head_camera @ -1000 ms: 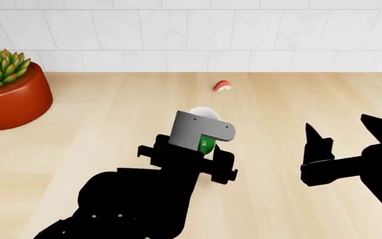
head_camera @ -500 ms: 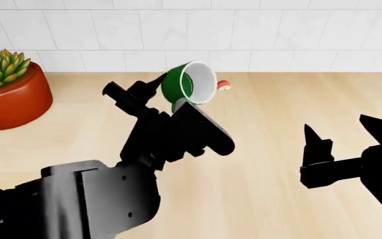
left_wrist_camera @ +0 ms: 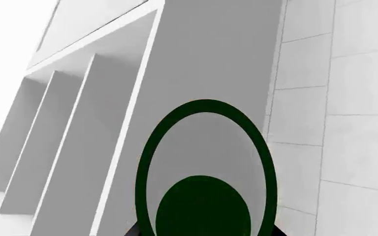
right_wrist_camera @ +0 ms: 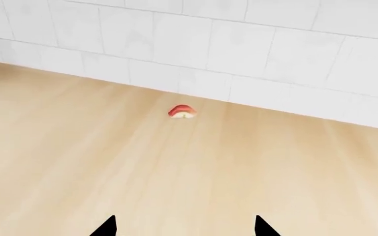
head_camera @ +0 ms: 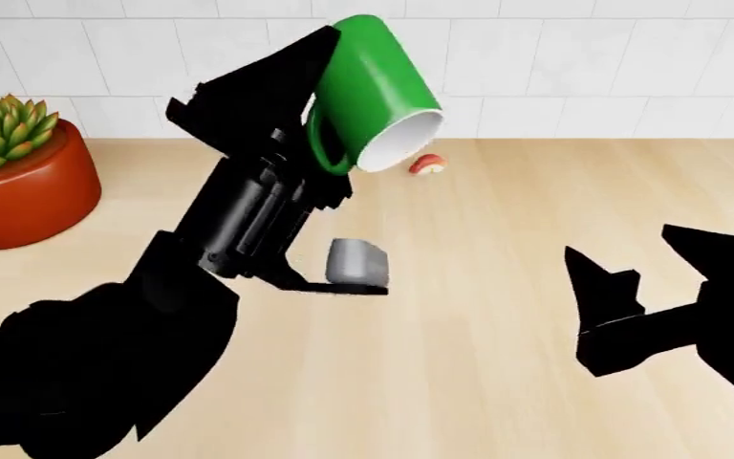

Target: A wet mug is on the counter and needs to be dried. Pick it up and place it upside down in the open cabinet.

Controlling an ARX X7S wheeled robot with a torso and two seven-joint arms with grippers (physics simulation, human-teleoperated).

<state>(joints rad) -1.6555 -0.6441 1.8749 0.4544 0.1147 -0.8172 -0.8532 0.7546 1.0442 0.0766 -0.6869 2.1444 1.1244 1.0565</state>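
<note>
- Left end effector [head_camera: 322, 91]: raised high above the counter [head_camera: 495, 325], clamped on the green mug [head_camera: 374, 81]; the grip appears to sit at the handle side, though the exact contact is hidden behind the black arm.
- Green mug: airborne, well clear of the counter, tilted so its pale mouth faces down and toward the robot's right. Seen from the left wrist, the rim [left_wrist_camera: 205, 162] shows as a dark ring directly ahead of the camera.
- Open cabinet [left_wrist_camera: 90, 128]: visible only from the left wrist, as pale vertical partitions beside the tiled wall [left_wrist_camera: 346, 108]. Judged to be the target; which compartment is nearest cannot be told.
- Right end effector [head_camera: 635, 277]: hanging low over the counter, fingers spread apart, holding nothing.
- Bystanders: potted succulent [head_camera: 16, 172] at the far left; a small red-and-white food piece, possibly sushi [head_camera: 427, 164], near the wall.
- Risk, slippage: a glossy, wet mug held off-centre may rotate or drop during the remaining inversion.
- Risk, collision: the rim may strike a partition or shelf edge on entry, since the mug fills much of the wrist camera's view.
- Risk, placement: released before it is fully inverted, it could topple.
</note>
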